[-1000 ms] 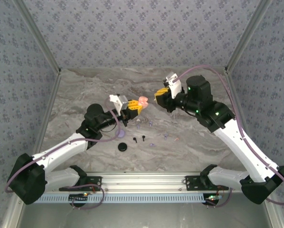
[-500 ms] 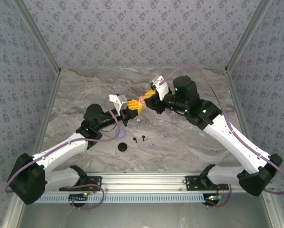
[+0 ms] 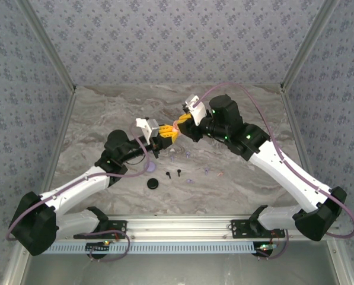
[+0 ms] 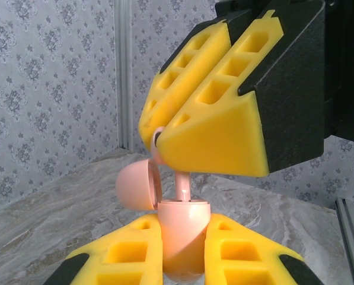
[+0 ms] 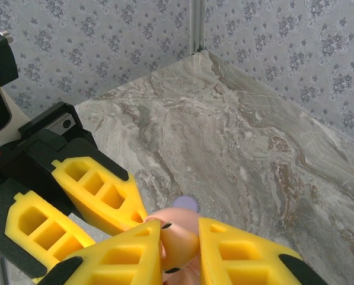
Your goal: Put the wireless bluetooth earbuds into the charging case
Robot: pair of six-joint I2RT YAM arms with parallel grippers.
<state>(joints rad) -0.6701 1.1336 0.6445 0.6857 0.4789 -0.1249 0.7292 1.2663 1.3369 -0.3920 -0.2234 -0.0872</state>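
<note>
Left wrist view: pale pink rounded plastic charging case (image 4: 182, 228), lid hinged open, pinched upright in left hand (image 4: 182, 264). Right hand (image 4: 163, 138) clamped on pale pink stemmed earbud (image 4: 182, 185), stem reaching down to case's open top. Loose black earbud (image 3: 178, 174) lying on marble worktop (image 3: 105, 113).

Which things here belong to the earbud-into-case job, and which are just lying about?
In the job: open pale pink plastic charging case, held by the left claw; pale pink stemmed earbud, held by the right claw; more buds loose on the table: tiny black stemmed buds, tiny lilac buds.
Lying about: round black disc; round lilac disc.
</note>
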